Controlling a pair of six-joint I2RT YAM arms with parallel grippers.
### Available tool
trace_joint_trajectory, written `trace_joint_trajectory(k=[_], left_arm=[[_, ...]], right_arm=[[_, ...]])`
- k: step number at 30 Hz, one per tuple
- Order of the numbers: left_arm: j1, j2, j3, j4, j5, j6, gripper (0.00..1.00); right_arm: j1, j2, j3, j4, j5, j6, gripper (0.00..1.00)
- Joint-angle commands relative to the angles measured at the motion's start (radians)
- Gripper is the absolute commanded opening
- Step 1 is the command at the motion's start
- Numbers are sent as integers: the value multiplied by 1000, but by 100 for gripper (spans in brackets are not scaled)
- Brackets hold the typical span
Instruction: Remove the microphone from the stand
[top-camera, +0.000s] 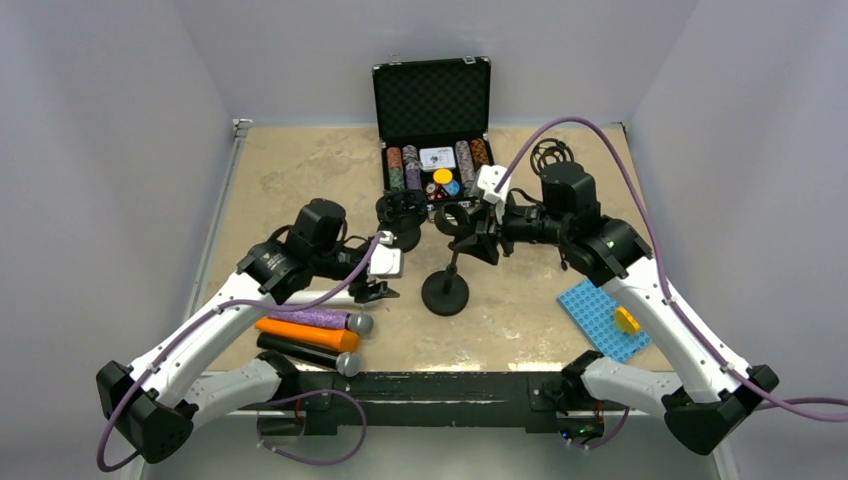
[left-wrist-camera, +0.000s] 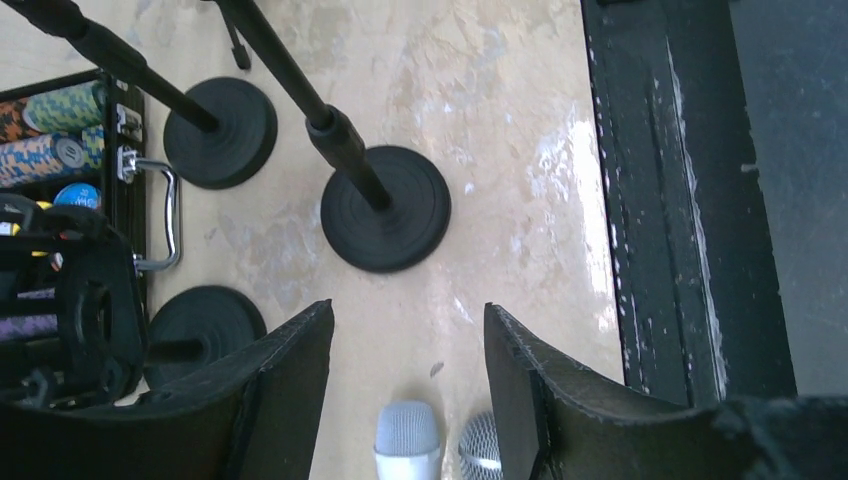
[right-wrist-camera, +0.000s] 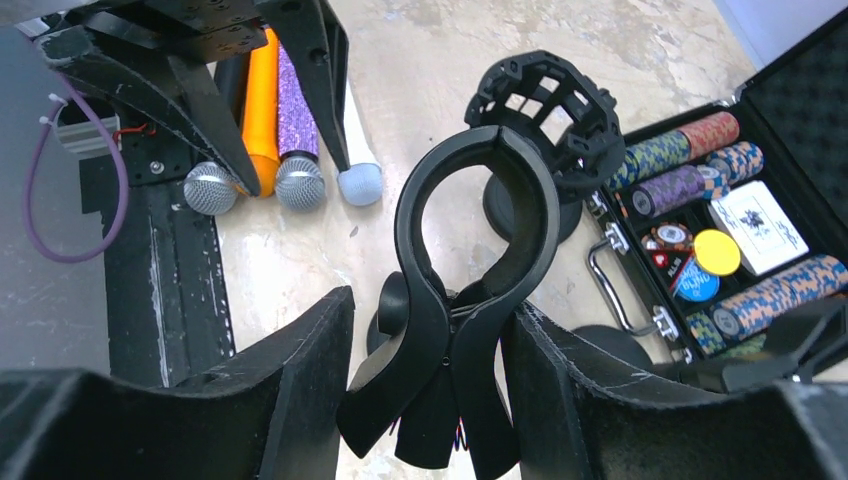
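The black mic stand (top-camera: 445, 292) stands mid-table, and its spring clip (right-wrist-camera: 478, 220) holds nothing. My right gripper (right-wrist-camera: 430, 310) is closed on the clip's two levers; the right finger (right-wrist-camera: 560, 380) touches one lever and the left finger touches the other. My left gripper (left-wrist-camera: 408, 345) is open and empty, well above the table beside the stand base (left-wrist-camera: 385, 208). Below it lie a white microphone's head (left-wrist-camera: 407, 438) and a silver mesh head (left-wrist-camera: 478, 450). The purple (top-camera: 320, 318), orange (top-camera: 305, 334) and black (top-camera: 300, 351) microphones lie flat on the table at the front left.
An open poker chip case (top-camera: 435, 165) stands at the back centre. Two more stands with shock mounts are near it (top-camera: 400, 212) and at the back right (top-camera: 552, 155). A blue baseplate (top-camera: 603, 318) with a yellow brick lies at the right. The table's black front rail (left-wrist-camera: 680, 190) is close.
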Motion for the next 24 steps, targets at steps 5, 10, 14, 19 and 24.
trace_joint_trajectory(k=[5, 10, 14, 19, 24], left_arm=[[-57, 111, 88, 220, 79, -129, 59], [-81, 148, 94, 286, 88, -138, 58], [-88, 145, 99, 266, 103, -109, 58], [-96, 92, 98, 176, 104, -19, 58], [-97, 42, 102, 19, 40, 54, 58]], right_arm=[[-82, -66, 11, -132, -71, -42, 0], [-109, -58, 17, -249, -99, -136, 0], [-120, -51, 29, -317, -93, -186, 0], [-123, 2, 99, -378, -107, -231, 0], [-122, 47, 181, -398, -195, -306, 0]])
